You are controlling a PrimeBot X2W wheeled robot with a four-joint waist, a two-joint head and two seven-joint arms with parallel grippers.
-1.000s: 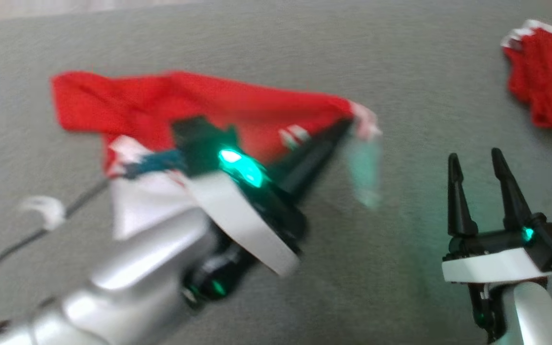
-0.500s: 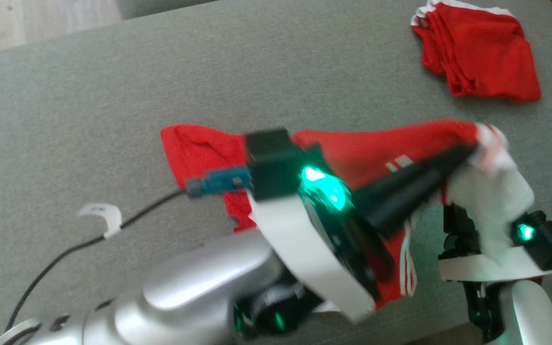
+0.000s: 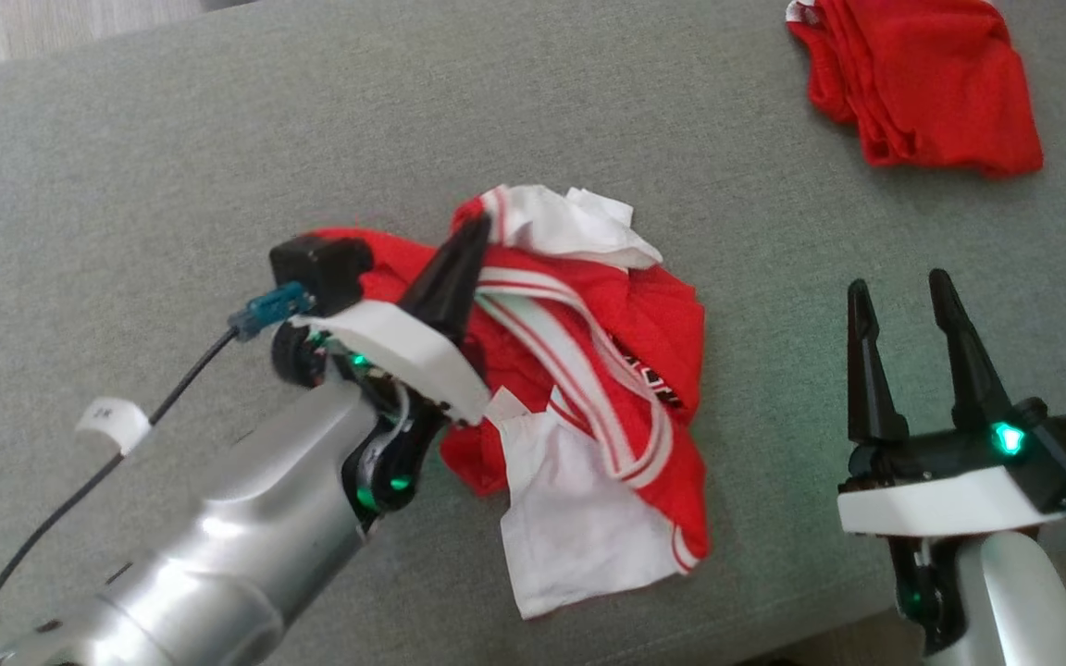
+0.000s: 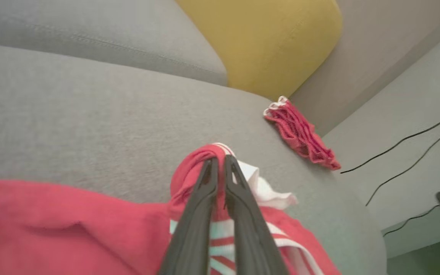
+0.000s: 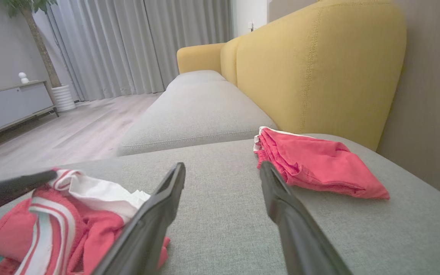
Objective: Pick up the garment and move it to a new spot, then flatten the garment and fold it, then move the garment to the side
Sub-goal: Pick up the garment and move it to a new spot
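my left gripper [image 4: 218,162] pinches the crumpled garment [image 3: 630,342]; right gripper [image 3: 898,289] gapes empty. flattening, folding, moving aside remain, i judge.

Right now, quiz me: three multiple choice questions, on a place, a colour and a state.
1. In the head view, where is the folded red garment? A upper right B lower left C centre
2. Colours of the crumpled garment? A blue and yellow B red and white C black
3. The left pincer is? A wide open B shut on the crumpled garment C shut on nothing
Key: 1 A, it lies top right. 2 B, red cloth, white stripes. 3 B, its fingers pinch a red fold.
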